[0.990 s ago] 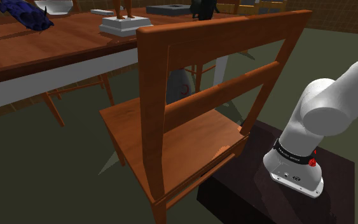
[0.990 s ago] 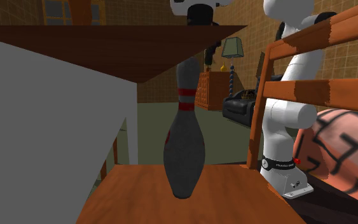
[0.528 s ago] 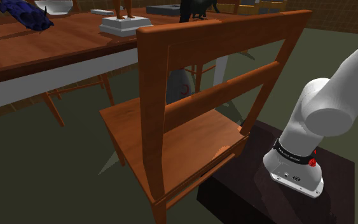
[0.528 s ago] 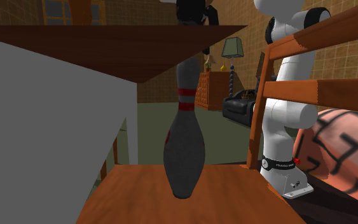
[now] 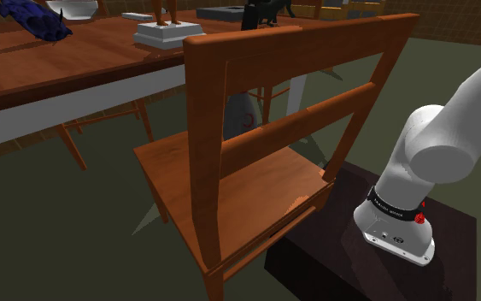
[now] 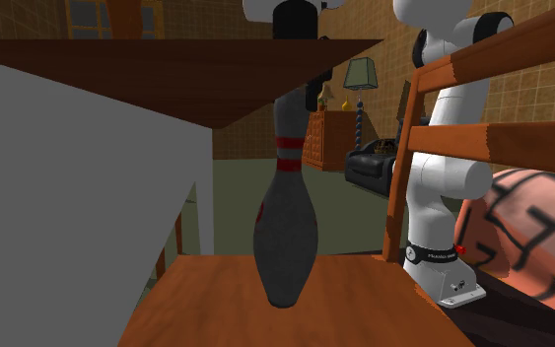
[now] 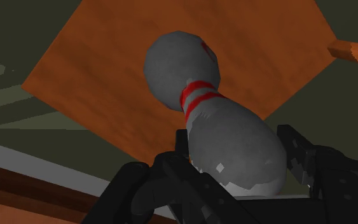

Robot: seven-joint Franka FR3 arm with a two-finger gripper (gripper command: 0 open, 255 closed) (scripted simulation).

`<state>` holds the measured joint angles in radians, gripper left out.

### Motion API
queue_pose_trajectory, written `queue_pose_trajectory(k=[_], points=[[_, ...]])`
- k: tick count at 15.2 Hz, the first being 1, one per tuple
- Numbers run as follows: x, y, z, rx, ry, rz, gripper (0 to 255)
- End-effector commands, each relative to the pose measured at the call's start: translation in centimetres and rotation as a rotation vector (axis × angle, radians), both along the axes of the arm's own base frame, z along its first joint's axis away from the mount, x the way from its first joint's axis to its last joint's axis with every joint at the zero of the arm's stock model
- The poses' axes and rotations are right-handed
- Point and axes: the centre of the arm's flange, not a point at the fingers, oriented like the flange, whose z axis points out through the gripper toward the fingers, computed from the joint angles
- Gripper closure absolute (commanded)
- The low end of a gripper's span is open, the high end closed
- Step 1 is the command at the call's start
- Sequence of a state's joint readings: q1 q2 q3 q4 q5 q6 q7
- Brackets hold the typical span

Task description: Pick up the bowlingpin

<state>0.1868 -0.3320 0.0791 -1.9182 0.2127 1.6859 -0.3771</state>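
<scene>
Home, dining room: wooden chair (image 5: pixel 255 171) by long table (image 5: pixel 76 64); shaded lamp (image 6: pixel 362 72) beside dresser (image 6: pixel 332 138), dark sofa (image 6: pixel 369 163).

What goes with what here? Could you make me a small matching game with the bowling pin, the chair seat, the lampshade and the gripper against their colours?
Things:
1. bowling pin
2. chair seat
3. lampshade
4. gripper

Colours:
a. black
b. green
c. orange-brown
d. grey with red stripes

Pairs: 1-d, 2-c, 3-b, 4-a.
</scene>
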Motion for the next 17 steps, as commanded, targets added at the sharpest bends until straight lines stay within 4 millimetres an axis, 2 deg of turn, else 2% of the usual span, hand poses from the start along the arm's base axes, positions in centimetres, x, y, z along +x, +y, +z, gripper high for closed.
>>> queue_pose_trajectory(k=[1,9,17], points=[[0.0,0.0,-0.1,0.0,0.001,0.0,255],[0.0,0.0,-0.1,0.0,0.001,0.0,255],[0.0,0.0,4.1,0.0,0.001,0.0,255]])
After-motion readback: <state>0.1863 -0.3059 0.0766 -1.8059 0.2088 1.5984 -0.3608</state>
